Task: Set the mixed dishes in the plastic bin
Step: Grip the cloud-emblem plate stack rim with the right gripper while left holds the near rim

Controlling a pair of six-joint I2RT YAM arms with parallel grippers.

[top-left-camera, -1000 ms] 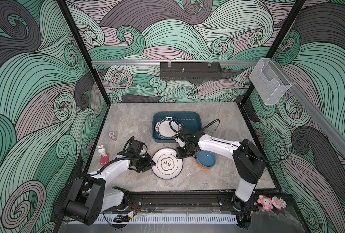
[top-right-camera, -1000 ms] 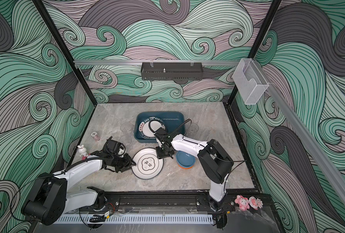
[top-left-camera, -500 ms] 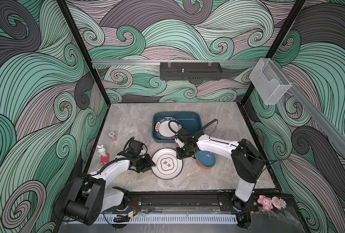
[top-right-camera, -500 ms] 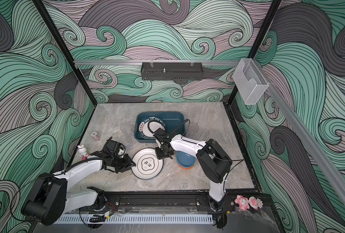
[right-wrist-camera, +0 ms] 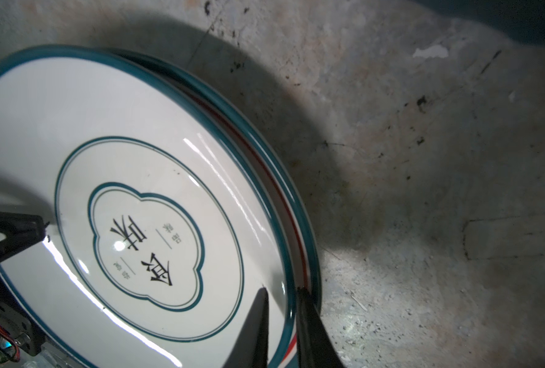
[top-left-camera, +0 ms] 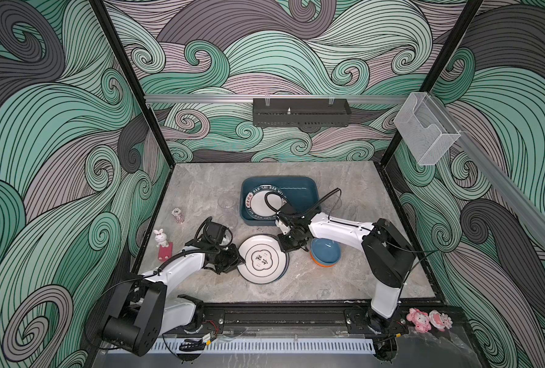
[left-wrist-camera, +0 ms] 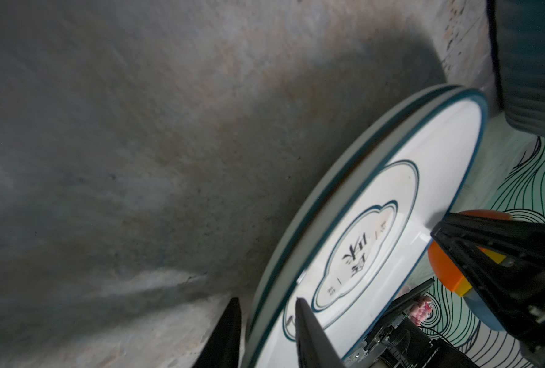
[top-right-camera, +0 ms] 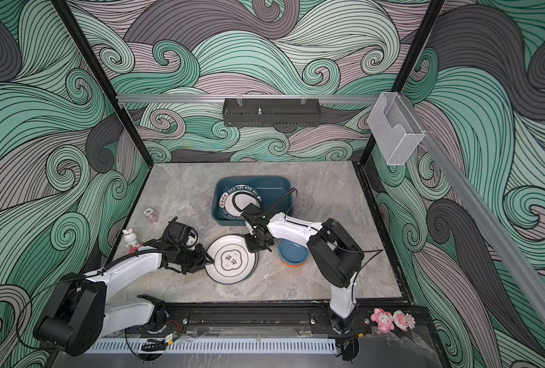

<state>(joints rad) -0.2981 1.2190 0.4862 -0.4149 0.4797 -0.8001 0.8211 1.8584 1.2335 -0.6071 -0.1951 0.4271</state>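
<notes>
Right fingers (right-wrist-camera: 255, 325) pinch narrow on the top plate's (top-left-camera: 262, 259) rim. Left fingers (left-wrist-camera: 309, 331) straddle the stack's opposite edge; can't tell if clamped. The stack sits on the desk (top-left-camera: 201, 191), near the bin (top-left-camera: 309, 188), not in it. Risks:
- Left side catches the lower plate (right-wrist-camera: 308, 223) too and drags it.
- Uneven lift tilts the plate and it slips.
- Right arm clips the bowls (top-left-camera: 325, 251).

plates (top-left-camera: 262, 259): 3, two stacked mid-frame, one in bin (top-left-camera: 300, 196) | bowls (top-left-camera: 326, 251): 3, one stack right of centre | tumblers (top-left-camera: 226, 201): 3 | bin: 1 | rabbit figurine (top-left-camera: 160, 237): 1, left | pink toys (top-left-camera: 419, 318): 2, lower right
</notes>
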